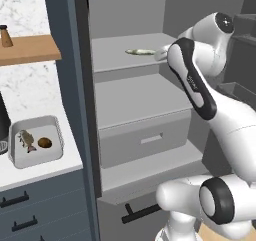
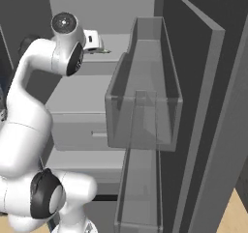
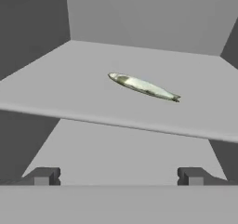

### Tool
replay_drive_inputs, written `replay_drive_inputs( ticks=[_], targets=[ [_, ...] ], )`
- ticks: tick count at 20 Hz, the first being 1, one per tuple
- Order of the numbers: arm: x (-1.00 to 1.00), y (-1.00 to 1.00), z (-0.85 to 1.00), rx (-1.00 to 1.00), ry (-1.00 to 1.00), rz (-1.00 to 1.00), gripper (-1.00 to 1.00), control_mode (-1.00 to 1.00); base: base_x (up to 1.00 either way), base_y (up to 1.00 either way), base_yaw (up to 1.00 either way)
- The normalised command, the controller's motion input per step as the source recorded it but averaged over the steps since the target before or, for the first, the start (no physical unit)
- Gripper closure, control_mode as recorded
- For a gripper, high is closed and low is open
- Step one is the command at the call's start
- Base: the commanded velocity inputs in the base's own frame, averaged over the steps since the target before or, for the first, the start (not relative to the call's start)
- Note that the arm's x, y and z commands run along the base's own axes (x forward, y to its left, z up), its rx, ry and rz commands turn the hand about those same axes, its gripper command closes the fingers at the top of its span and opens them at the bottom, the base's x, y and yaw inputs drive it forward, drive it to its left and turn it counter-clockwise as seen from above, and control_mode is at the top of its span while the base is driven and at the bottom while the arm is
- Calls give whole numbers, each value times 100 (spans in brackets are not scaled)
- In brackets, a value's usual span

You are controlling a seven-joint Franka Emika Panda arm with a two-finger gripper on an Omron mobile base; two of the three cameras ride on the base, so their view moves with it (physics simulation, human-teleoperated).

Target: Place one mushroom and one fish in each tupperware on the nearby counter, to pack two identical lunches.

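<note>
A slim silvery fish point(image 3: 143, 86) lies on the upper shelf point(image 1: 120, 57) of the open fridge. My gripper point(image 3: 118, 176) is open, with its fingertips point(image 3: 42, 176) spread wide. It hovers level with the shelf's front edge, a short way from the fish and apart from it. From the left base, the fish point(image 1: 140, 51) lies just left of my hand point(image 1: 160, 53). On the off-white counter point(image 1: 45, 172) stands a grey tupperware point(image 1: 56, 124) holding another fish point(image 1: 26, 140) and a brown mushroom point(image 1: 44, 143).
Below the upper shelf are a second shelf point(image 1: 135, 100) and a closed drawer point(image 1: 145, 137). The open fridge door with clear bins point(image 2: 145, 96) stands to the right. A wooden wall shelf point(image 1: 27, 49) carries a shaker point(image 1: 6, 36), and a dark appliance point(image 1: 3, 120) stands beside the tupperware.
</note>
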Motion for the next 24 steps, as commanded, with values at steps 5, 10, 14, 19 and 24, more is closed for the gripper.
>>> replay_drive_inputs(
  ticks=[5, 10, 14, 19, 24],
  targets=[
    [59, 0, -1, -2, 1, 4, -100, -100, 0, 0, 0],
    [58, 0, -1, -2, 4, 3, -100, -100, 0, 0, 0],
    [52, 1, -4, -4, 7, 2, -100, -100, 0, 0, 0],
    [51, 2, -12, -6, 5, 4, -100, -100, 0, 0, 0],
    [51, 1, -17, -5, 1, 5, -100, -100, 0, 0, 0]
  ],
)
